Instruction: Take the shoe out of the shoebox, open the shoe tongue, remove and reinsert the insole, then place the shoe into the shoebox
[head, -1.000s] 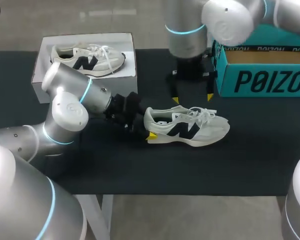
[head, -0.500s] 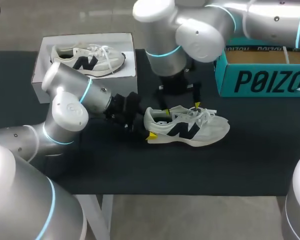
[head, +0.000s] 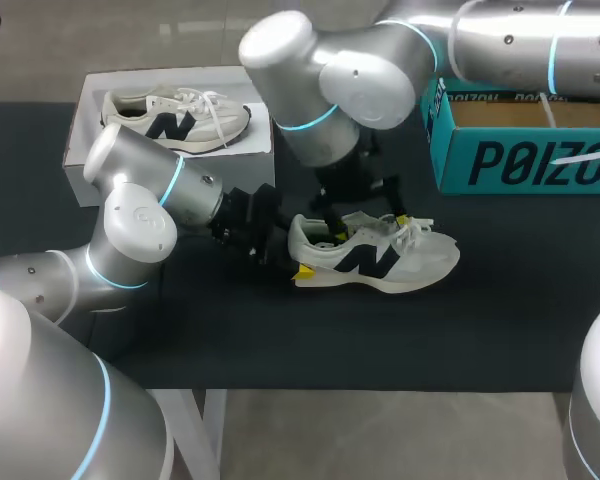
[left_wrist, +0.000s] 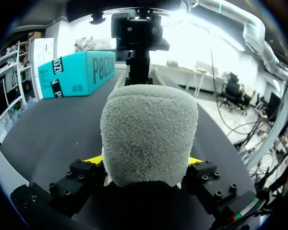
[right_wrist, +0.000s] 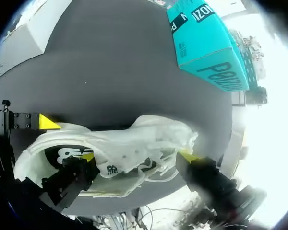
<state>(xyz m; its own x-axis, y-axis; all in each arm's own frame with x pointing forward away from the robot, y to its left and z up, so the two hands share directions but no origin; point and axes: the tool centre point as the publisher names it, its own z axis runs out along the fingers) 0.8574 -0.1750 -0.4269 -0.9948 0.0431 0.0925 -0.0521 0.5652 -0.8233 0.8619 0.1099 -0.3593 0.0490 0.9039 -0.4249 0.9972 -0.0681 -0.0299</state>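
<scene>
While L hand clamps shoe heel mid-frame | R hand wide, straddling tongue | nip tongue only, not laces, lift twd toe slow

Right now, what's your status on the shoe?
Left pincer shut on shoe heel. Right pincer open, astride the tongue. Shoe upright, outside teal shoebox.

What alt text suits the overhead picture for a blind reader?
A pale sneaker lies on a dark table, its heel clamped by the left gripper, the right gripper open astride its laces. A teal shoebox stands behind.
</scene>
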